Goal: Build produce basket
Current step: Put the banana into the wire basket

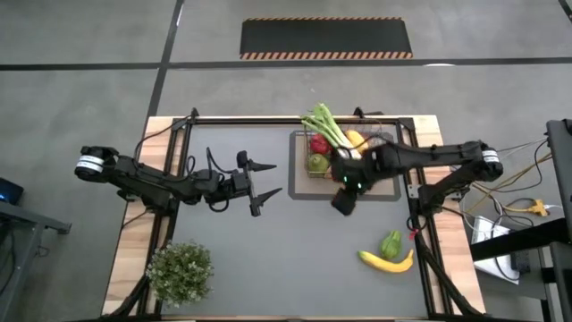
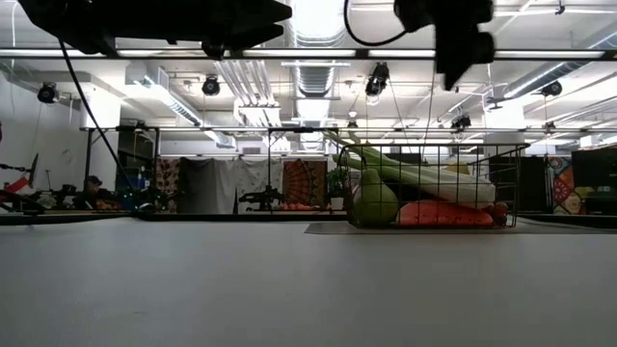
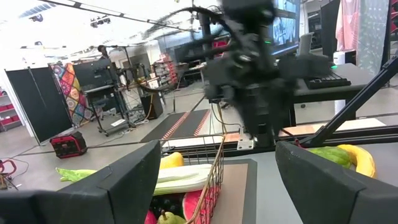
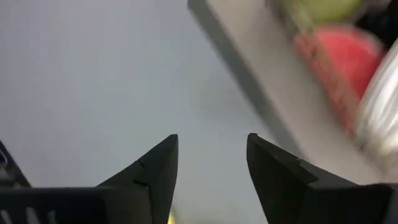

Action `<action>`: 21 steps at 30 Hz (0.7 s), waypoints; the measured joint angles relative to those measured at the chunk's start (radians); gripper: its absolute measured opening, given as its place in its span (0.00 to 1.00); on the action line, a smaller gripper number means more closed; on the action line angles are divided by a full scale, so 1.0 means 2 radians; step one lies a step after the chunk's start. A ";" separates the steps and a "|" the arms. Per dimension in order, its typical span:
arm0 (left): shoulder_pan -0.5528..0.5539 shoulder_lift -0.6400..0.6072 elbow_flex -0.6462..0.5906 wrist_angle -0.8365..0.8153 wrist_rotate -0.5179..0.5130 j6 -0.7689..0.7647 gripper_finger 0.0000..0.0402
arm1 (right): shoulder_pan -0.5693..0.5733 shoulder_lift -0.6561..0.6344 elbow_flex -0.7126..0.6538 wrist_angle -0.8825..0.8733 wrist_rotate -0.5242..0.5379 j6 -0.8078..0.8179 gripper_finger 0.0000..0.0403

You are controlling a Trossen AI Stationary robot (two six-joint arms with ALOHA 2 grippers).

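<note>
We list one table (image 1: 268, 259) with a dark grey top and pale wooden edges. On it we find: a wire basket (image 1: 391, 190) at far right, a banana (image 1: 386, 261) touching a green pepper (image 1: 391, 242) at near right, a potted plant (image 1: 180, 272) at near left.

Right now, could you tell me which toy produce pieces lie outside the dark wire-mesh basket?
The yellow banana and green pepper lie together on the mat; the rest sits inside the basket.

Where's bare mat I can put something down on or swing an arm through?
Free: the mat between the potted plant and the banana, below both arms. Crowded: the basket corner, where the right claw hangs empty beside it.
</note>
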 joint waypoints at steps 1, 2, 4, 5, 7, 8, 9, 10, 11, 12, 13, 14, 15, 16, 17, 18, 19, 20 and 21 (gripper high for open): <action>0.000 0.000 0.000 0.000 0.000 0.000 0.74 | 0.014 0.000 -0.005 -0.007 0.000 0.019 0.46; 0.000 0.000 0.000 0.000 0.000 0.000 0.74 | 0.029 0.000 -0.010 -0.013 0.000 0.035 0.47; 0.000 0.000 0.000 0.000 0.000 -0.001 0.74 | 0.062 0.000 -0.022 -0.018 -0.003 0.061 0.51; 0.000 0.000 0.000 0.000 0.000 -0.001 0.74 | 0.078 0.000 -0.028 -0.017 -0.008 0.071 0.52; 0.000 0.000 0.000 0.000 0.000 -0.001 0.74 | 0.113 0.000 -0.042 -0.013 -0.017 0.087 0.55; 0.000 0.000 0.000 0.000 0.000 -0.001 0.74 | 0.131 0.000 -0.049 -0.013 -0.018 0.098 0.56; 0.000 0.000 0.000 0.000 0.000 -0.001 0.74 | 0.148 0.000 -0.056 -0.013 -0.020 0.110 0.57; 0.000 0.000 0.000 0.000 0.000 -0.001 0.74 | 0.165 0.000 -0.063 -0.012 -0.020 0.123 0.58; 0.000 0.000 0.000 0.000 0.000 -0.001 0.74 | 0.180 0.000 -0.071 -0.009 -0.021 0.140 0.58; 0.000 0.000 0.000 0.000 0.000 -0.001 0.74 | 0.195 0.000 -0.078 -0.008 -0.021 0.158 0.59; 0.000 0.000 0.000 0.000 0.000 -0.001 0.74 | 0.207 0.000 -0.085 -0.007 -0.021 0.177 0.59; 0.000 0.000 0.000 0.000 0.000 0.000 0.74 | 0.218 0.000 -0.092 -0.004 -0.021 0.196 0.59; 0.000 0.000 0.000 0.000 0.000 0.000 0.74 | 0.228 0.001 -0.100 0.003 -0.021 0.215 0.59; 0.000 0.000 0.000 0.000 0.000 0.000 0.74 | 0.236 0.003 -0.106 0.015 -0.021 0.232 0.59; 0.000 0.000 0.000 0.000 0.000 0.000 0.74 | 0.244 0.006 -0.111 0.030 -0.023 0.245 0.58; 0.000 0.000 0.000 0.000 0.000 0.000 0.74 | 0.252 0.009 -0.116 0.043 -0.024 0.255 0.58; 0.000 0.000 0.000 0.000 0.000 0.000 0.74 | 0.260 0.015 -0.119 0.055 -0.024 0.261 0.58; 0.000 0.000 0.000 0.000 0.000 0.000 0.74 | 0.265 0.023 -0.119 0.067 -0.025 0.265 0.57; 0.000 0.000 0.000 0.000 0.000 0.000 0.74 | 0.271 0.032 -0.119 0.076 -0.025 0.267 0.57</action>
